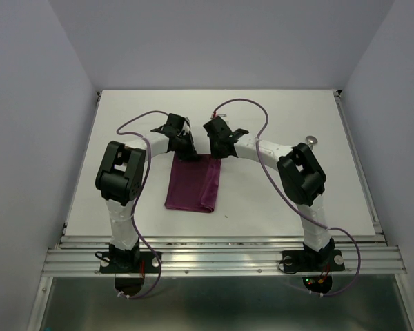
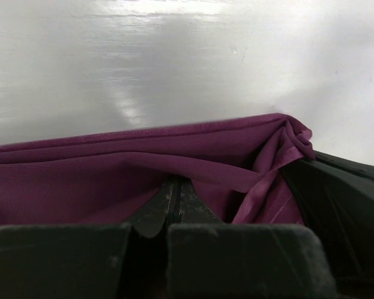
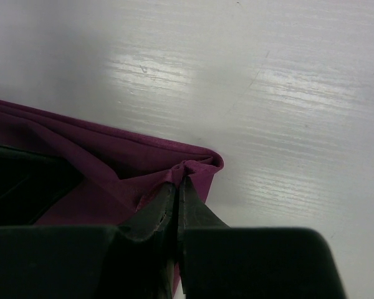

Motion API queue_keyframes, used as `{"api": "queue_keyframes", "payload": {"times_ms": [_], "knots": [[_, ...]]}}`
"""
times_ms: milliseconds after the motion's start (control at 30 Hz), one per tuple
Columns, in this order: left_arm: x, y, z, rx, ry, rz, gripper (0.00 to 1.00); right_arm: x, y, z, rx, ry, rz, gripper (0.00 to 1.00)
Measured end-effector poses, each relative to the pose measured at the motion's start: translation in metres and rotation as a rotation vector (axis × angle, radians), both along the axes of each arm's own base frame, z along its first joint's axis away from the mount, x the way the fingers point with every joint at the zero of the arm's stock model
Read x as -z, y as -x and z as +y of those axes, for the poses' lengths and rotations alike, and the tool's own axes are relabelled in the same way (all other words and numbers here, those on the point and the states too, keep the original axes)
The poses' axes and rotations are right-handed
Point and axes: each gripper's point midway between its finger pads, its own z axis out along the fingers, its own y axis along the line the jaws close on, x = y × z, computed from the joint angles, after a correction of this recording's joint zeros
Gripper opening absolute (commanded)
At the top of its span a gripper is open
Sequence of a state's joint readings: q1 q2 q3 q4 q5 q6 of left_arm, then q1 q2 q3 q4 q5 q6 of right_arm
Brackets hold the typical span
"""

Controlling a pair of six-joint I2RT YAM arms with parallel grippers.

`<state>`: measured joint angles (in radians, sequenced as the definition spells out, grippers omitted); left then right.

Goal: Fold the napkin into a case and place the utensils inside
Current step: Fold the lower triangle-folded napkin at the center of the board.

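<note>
The plum-purple napkin (image 1: 193, 185) lies in the middle of the table, folded into a narrow upright rectangle. My left gripper (image 1: 187, 152) is at the middle of its far edge. In the left wrist view the fingers are shut (image 2: 174, 184) with their tips pinched into a fold of the cloth (image 2: 81, 180). My right gripper (image 1: 217, 153) is at the far right corner, shut (image 3: 182, 179) on the bunched corner of the napkin (image 3: 112, 156). One shiny utensil (image 1: 312, 140) shows at the right, beyond the right arm's elbow. The other is not visible.
The white table (image 1: 276, 110) is walled by grey panels at the back and sides. The right gripper's black body (image 2: 346, 205) shows at the right of the left wrist view, close beside the left fingers. Purple cables loop over both arms.
</note>
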<state>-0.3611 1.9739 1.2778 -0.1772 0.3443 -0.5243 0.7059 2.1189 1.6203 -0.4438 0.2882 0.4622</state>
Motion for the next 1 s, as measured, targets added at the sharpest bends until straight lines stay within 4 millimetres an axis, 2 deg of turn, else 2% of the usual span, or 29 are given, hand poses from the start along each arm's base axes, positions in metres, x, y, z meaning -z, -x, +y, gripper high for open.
{"api": "queue_keyframes", "payload": {"times_ms": [200,500,600,767,1000], "knots": [[-0.006,0.008,-0.017,0.047,0.058,0.013,0.0,-0.001,0.0,0.001,-0.001,-0.001,-0.002,0.01],[-0.016,0.006,-0.034,0.062,0.13,-0.005,0.0,-0.004,0.002,-0.002,-0.002,0.0,-0.007,0.01],[-0.014,-0.001,-0.037,0.057,0.135,-0.009,0.0,-0.004,0.002,-0.002,-0.002,0.001,-0.006,0.01],[0.002,-0.007,-0.04,0.05,0.131,0.016,0.0,-0.006,0.002,-0.002,-0.002,-0.002,-0.009,0.01],[0.003,-0.012,-0.043,0.048,0.136,0.014,0.0,-0.02,0.002,0.001,-0.013,-0.027,-0.029,0.01]]}}
